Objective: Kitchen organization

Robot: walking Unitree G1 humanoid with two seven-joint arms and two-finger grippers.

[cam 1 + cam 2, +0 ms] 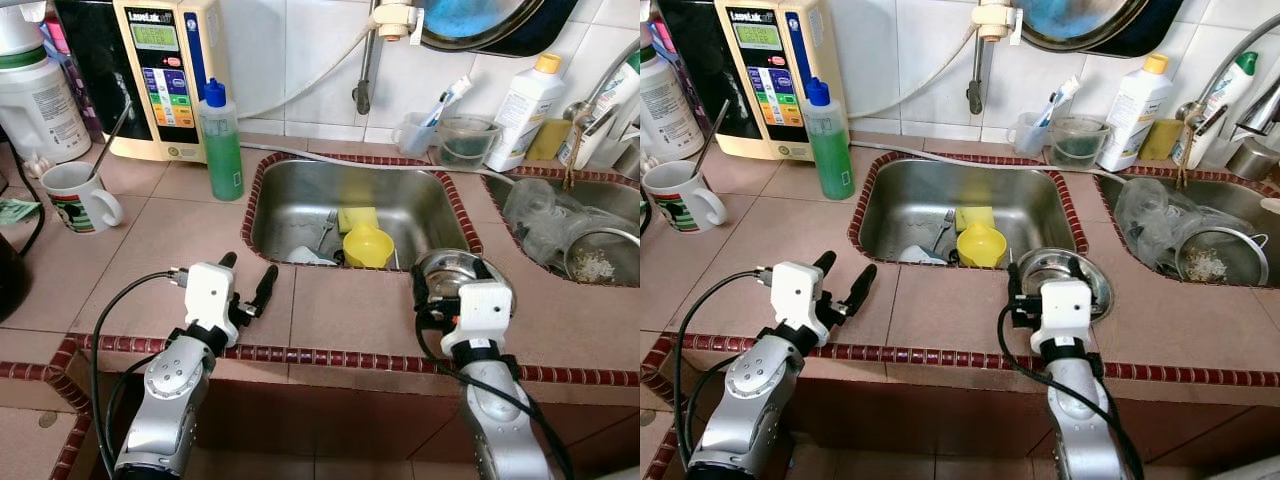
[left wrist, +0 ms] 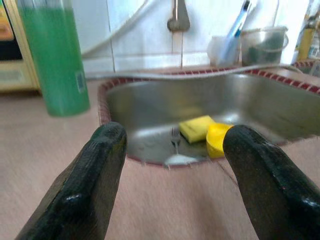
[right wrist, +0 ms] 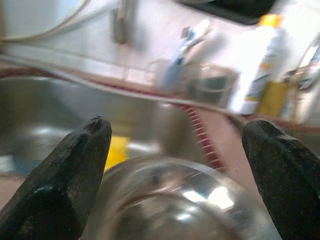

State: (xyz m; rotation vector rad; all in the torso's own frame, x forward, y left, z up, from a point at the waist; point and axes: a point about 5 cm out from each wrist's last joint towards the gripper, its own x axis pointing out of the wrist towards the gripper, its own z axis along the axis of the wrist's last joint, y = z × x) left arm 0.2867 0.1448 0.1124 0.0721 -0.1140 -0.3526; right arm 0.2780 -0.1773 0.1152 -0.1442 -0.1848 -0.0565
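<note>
- A robot stands at a tiled kitchen bench point(image 1: 150, 240), its right hand point(image 3: 175, 165) poised at a steel bowl point(image 1: 455, 268) that sits on the strip of bench between two sinks, at about 4 o'clock from the near sink point(image 1: 300, 200).
- Risk, as it looks from here: the bowl's rim is smooth and rounded, and it sits close to the sink's edge. A pinch that lands off-centre would likely skid it sideways or tip it into the basin, onto the yellow cup point(image 1: 367, 246), sponge point(image 1: 357, 216) and fork point(image 1: 328, 230) already lying there.
- A second hazard: the second sink point(image 1: 600, 200), at 3 o'clock from the bowl, holds a strainer point(image 1: 600, 258) and crumpled plastic; a shove that way could send the bowl clattering in.
- Right arm: reaching forward over the bench edge, fingers spread wide to either side of the bowl, gripping nothing.
- Left arm: bent low at the bench front, left hand point(image 1: 247, 283) wide open and empty, aimed at 1 o'clock toward the near sink, well clear of the green soap bottle point(image 1: 221, 140) and the mug point(image 1: 78, 196).
</note>
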